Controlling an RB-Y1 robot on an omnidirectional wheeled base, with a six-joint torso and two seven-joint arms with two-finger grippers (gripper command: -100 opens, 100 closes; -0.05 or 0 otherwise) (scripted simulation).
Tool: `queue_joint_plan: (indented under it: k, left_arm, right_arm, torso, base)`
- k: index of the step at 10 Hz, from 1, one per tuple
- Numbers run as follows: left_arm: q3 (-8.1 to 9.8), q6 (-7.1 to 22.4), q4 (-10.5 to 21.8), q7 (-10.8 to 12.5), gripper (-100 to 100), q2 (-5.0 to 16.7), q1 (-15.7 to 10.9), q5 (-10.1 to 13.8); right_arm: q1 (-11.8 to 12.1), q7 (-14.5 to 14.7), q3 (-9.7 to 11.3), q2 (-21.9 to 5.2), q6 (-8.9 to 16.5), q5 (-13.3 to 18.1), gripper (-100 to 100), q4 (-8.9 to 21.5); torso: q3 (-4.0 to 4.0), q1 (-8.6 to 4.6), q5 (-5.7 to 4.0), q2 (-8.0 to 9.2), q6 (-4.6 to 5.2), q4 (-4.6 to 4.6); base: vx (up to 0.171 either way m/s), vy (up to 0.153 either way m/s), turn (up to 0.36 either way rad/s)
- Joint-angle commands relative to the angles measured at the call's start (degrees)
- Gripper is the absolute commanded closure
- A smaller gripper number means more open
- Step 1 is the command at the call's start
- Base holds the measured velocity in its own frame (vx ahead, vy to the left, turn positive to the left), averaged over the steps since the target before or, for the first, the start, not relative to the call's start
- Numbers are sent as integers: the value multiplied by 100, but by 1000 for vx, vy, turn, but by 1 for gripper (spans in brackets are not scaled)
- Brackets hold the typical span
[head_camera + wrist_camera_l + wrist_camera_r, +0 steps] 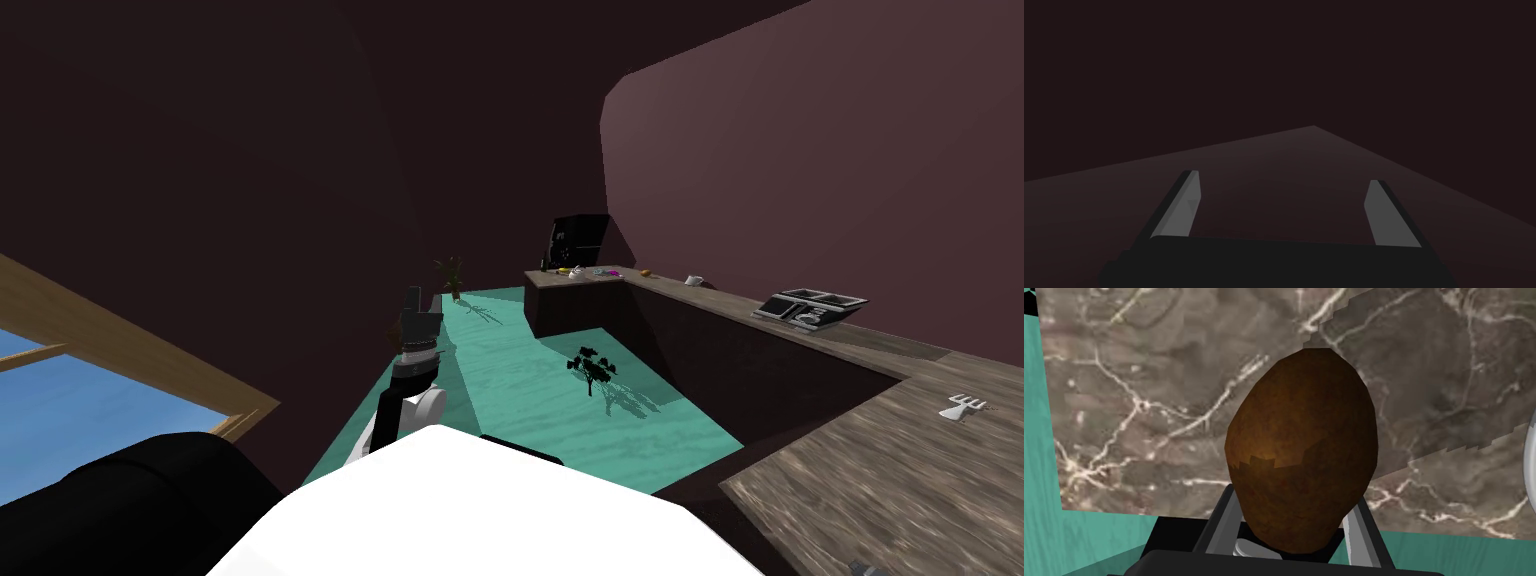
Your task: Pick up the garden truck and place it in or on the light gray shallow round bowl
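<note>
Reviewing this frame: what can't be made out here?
- Right wrist view: the brown egg-shaped object held in the right gripper hides the fingertips; what it is remains unclear.
- Same view: a white curved rim is cut off by the picture's edge; bowl or not, cannot tell.
- Head view: small items on the far brown counter are too small to name.

L-shaped brown surface (880, 460) on the right: dark sink-like tray (810, 308), small white cup (694, 280), white fork-like tool (965, 408) nearest. Dark plant (592, 368) on teal floor (520, 410); left pincer (412, 298) raised to the left of it.
</note>
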Motion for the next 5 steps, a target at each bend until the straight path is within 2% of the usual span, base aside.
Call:
queue_joint_plan:
  k: [1, 2, 5]
  left_arm:
    - [0, 0, 0, 0, 0, 0, 0, 0]
    - [0, 0, 0, 0, 0, 0, 0, 0]
    - [0, 0, 0, 0, 0, 0, 0, 0]
  right_arm:
    - [73, 42, 3, 103, -73, -60, 100, -64]
    - [111, -10, 36, 142, -97, -31, 100, -90]
    - [179, -131, 100, 214, -155, 43, 100, -96]
  torso:
    - [0, 0, 0, 0, 0, 0]
    - [2, 0, -14, 7, 4, -3]
    - [-11, -16, -31, -12, 3, -11]
  base:
    - [-92, 259, 50]
    - [-66, 297, 48]
    - [-42, 239, 38]
